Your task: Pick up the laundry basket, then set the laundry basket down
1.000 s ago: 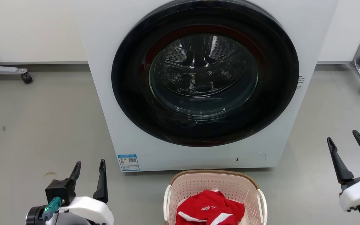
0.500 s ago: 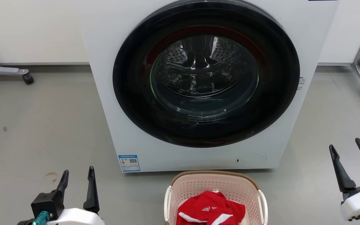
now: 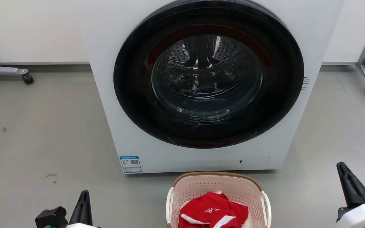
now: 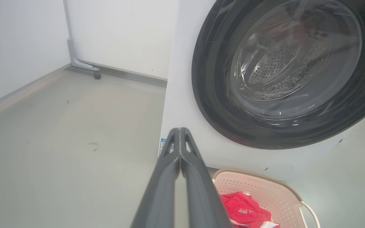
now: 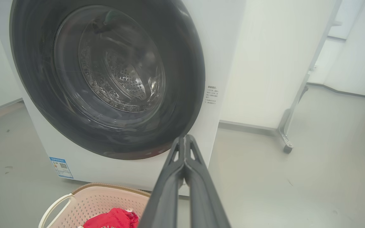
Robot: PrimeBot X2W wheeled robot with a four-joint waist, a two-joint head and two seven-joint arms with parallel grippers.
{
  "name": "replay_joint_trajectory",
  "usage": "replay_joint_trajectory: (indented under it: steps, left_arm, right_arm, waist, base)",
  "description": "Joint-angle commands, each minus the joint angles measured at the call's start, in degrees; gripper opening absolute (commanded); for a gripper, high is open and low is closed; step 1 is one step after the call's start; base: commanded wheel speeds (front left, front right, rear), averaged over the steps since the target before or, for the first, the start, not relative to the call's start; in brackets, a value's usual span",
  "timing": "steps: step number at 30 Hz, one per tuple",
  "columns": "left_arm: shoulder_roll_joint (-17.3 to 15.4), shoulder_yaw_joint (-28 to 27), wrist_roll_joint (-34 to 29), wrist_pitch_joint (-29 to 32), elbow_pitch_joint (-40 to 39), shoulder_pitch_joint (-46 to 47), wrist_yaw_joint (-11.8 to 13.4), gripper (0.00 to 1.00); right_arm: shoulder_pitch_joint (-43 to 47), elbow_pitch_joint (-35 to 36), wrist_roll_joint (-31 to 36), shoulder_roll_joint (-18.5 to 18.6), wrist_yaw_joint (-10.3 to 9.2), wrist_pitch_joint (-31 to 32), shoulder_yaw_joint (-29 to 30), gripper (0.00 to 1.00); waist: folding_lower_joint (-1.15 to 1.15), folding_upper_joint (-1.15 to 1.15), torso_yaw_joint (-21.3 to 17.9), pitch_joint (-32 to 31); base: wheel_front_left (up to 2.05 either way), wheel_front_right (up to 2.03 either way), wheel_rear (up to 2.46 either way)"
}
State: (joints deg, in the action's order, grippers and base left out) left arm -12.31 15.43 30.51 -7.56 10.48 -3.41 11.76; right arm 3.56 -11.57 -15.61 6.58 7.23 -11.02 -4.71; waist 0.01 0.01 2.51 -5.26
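My left jaws are pressed together: in the left wrist view both dark fingers [image 4: 169,177] meet at the tips with nothing between them. The right jaws are closed the same way, fingers [image 5: 198,180] tip to tip and empty. In the head view each pair sits low at its own corner, well apart from the laundry basket [image 3: 214,185] between them and touching nothing.

The basket stands upright on the grey floor [image 3: 43,126], mouth up, just in front of the washer's [image 3: 106,95] base and below its round dark door [image 3: 208,72]. A rounded brown-rimmed end faces the washer, and the white handles sit to my left and right. Its near part is cut off, so I cannot tell which way the long axis runs. A red garment [image 3: 212,210] lies crumpled inside.

A blue label [image 3: 130,164] is stuck low on the washer's front. Behind are white walls [image 3: 27,28] and castored frame legs [image 3: 27,78] at either side.
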Motion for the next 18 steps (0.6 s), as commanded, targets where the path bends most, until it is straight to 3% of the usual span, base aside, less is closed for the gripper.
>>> replay_joint_trajectory:
  steps: [1,18]
  left_arm:
    - [-0.45,-1.21,1.44,0.11,-1.17,2.21,-0.62,0.00]
    - [1.02,-4.31,10.38,2.19,-0.22,3.43,-3.42,0.00]
  right_arm:
    - [-2.57,1.21,-1.73,1.49,0.02,0.48,0.88,0.00]
    - [-3.64,0.70,-12.88,0.72,0.06,2.96,2.37,0.00]
  waist:
    - [0.01,-0.01,-0.03,0.11]
    - [-0.01,-0.01,-0.40,0.94]
  base:
    - [0.00,0.00,0.00]
    - [0.00,0.00,0.00]
